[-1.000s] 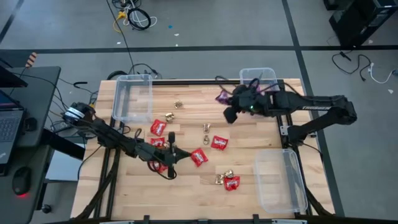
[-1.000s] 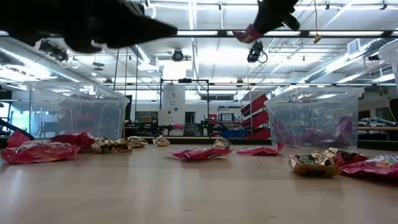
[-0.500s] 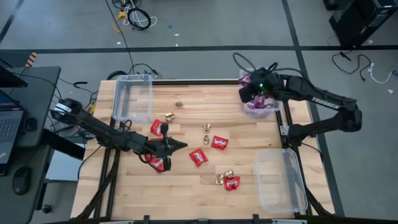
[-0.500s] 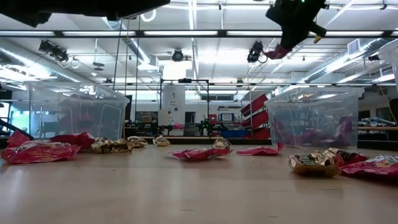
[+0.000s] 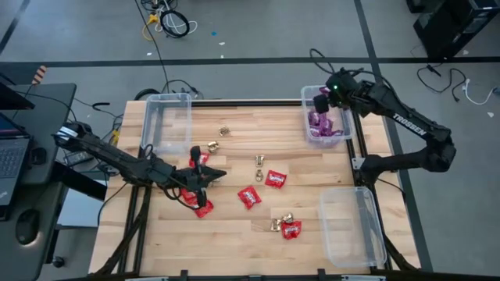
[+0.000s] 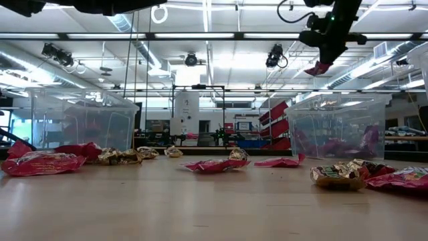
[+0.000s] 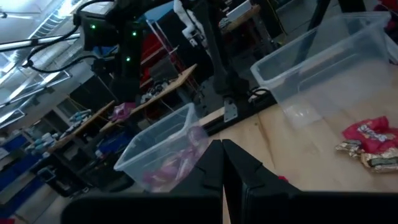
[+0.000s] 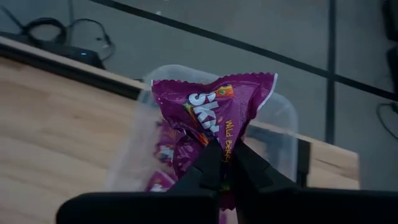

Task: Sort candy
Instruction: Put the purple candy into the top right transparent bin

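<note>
The pale wooden table [image 5: 234, 234] carries three clear plastic bins; the one at the far right corner [image 5: 344, 134] already contains several flat purple packets [image 5: 319, 125]. Above this bin hangs the right gripper [image 5: 323, 100], its fingers pinching one flat purple candy packet [image 8: 211, 115] by the lower edge, so the packet is in the air over the bin. The left gripper [image 5: 221, 173] is high over the middle-left of the table, fingers pressed together and holding nothing. Flat red packets [image 5: 250, 196] and small gold foil-wrapped pieces [image 5: 259, 161] lie scattered on the wood near it.
</note>
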Available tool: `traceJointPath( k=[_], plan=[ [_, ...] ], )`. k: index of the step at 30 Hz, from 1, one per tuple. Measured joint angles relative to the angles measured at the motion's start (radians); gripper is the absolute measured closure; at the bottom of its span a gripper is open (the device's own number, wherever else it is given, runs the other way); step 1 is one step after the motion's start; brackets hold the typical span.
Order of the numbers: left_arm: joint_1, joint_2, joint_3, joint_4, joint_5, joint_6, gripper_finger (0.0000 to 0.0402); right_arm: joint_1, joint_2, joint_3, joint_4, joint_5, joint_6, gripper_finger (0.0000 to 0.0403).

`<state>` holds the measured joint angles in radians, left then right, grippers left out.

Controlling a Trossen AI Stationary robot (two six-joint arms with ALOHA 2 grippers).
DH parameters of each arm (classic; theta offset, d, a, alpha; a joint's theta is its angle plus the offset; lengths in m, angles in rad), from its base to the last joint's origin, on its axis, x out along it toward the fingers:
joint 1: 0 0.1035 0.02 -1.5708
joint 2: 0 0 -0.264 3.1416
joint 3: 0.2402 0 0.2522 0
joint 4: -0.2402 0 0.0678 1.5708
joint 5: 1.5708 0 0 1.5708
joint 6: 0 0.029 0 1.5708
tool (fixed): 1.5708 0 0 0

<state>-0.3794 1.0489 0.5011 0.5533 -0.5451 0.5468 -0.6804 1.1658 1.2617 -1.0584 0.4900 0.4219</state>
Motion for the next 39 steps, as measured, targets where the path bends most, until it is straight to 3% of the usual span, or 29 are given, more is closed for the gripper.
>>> traceJointPath(
  k=[13, 39],
  plan=[
    [0.0, -0.121, 0.0, -0.13, -0.09, -0.001, 0.0401, -0.17, 0.003, 0.0, 0.001, -0.026, -0.104, 0.0387],
    [0.0, -0.155, 0.0, -0.187, -0.138, -0.001, 0.0401, -0.174, 0.011, -0.001, 0.018, -0.047, -0.086, 0.0388]
  ],
)
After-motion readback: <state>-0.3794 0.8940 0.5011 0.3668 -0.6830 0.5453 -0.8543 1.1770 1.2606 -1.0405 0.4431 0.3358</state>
